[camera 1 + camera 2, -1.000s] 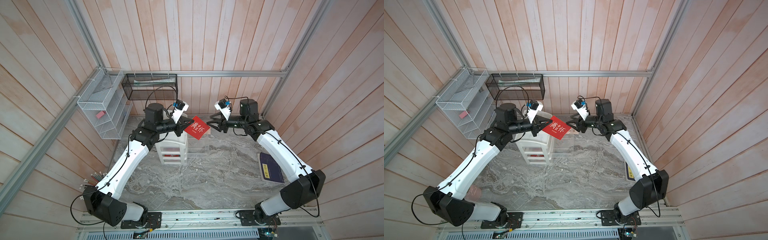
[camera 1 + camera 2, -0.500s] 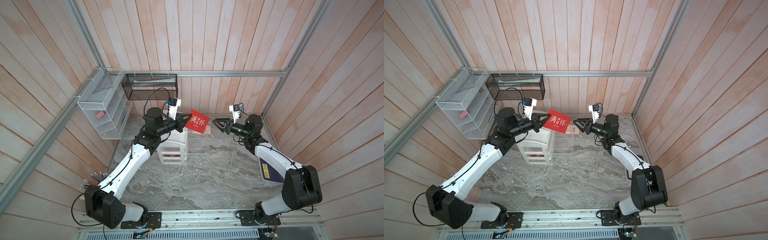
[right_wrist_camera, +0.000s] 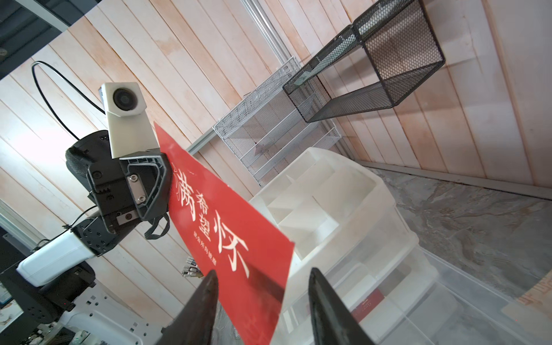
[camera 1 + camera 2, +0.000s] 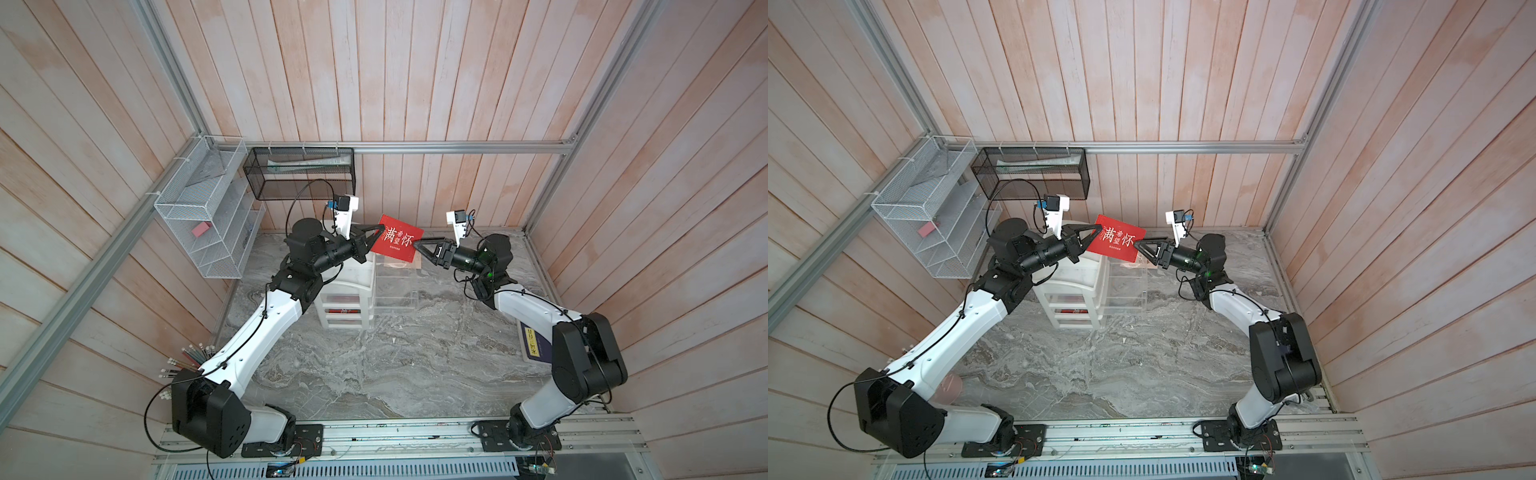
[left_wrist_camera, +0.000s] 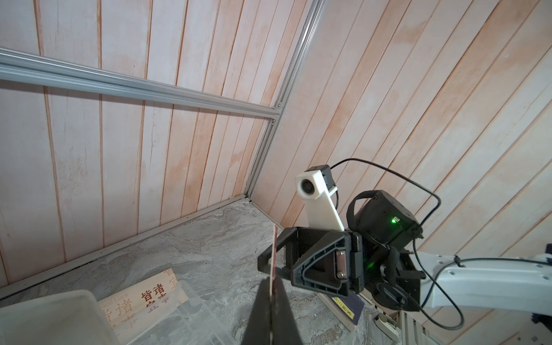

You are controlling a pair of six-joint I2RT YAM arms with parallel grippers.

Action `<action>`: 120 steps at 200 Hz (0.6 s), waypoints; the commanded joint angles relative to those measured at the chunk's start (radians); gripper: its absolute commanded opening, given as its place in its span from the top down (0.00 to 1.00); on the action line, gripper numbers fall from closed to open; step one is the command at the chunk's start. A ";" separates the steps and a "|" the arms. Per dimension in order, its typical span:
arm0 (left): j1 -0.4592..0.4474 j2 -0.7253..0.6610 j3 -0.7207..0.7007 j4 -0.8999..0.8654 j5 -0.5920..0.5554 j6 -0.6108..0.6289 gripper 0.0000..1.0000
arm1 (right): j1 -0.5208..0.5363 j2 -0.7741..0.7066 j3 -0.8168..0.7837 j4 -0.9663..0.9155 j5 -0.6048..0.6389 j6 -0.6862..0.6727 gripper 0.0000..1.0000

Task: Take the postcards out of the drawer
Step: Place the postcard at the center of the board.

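A navy booklet (image 4: 534,347) lies on the table beside the right arm. Farther in, a second red card (image 3: 369,301) sits in a lower drawer of the white drawer unit (image 4: 347,291). A beige card (image 5: 143,301) lies in the pulled-out clear drawer (image 5: 194,301). Above them the left gripper (image 4: 377,232) pinches one edge of a raised red card (image 4: 397,243). The right gripper (image 4: 417,245) straddles the opposite edge, jaws apart. A black mesh basket (image 4: 299,174) hangs on the back wall.

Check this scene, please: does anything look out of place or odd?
Nothing looks damaged. Only a red postcard hangs tilted in the air, pinched at one edge by the left claw, with the right claw open around its opposite edge. A beige postcard lies in the pulled-out drawer.
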 commanded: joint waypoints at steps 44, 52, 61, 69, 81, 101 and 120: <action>-0.002 0.007 -0.040 0.092 0.012 -0.032 1.00 | 0.025 0.028 0.036 0.143 -0.048 0.094 0.62; -0.002 0.004 -0.049 0.101 0.001 -0.033 1.00 | 0.024 0.027 0.036 0.145 -0.049 0.097 0.65; -0.001 0.006 -0.057 0.109 -0.004 -0.032 1.00 | 0.025 0.025 0.038 0.145 -0.051 0.101 0.68; -0.002 0.006 -0.062 0.113 -0.008 -0.034 1.00 | 0.025 0.025 0.039 0.144 -0.053 0.103 0.71; -0.002 0.011 -0.067 0.123 -0.016 -0.039 1.00 | 0.025 0.026 0.045 0.145 -0.059 0.113 0.74; -0.002 0.019 -0.071 0.134 -0.024 -0.048 1.00 | 0.025 0.029 0.046 0.163 -0.070 0.132 0.79; -0.001 0.027 -0.064 0.125 -0.023 -0.050 1.00 | 0.025 0.027 0.051 0.151 -0.068 0.133 0.85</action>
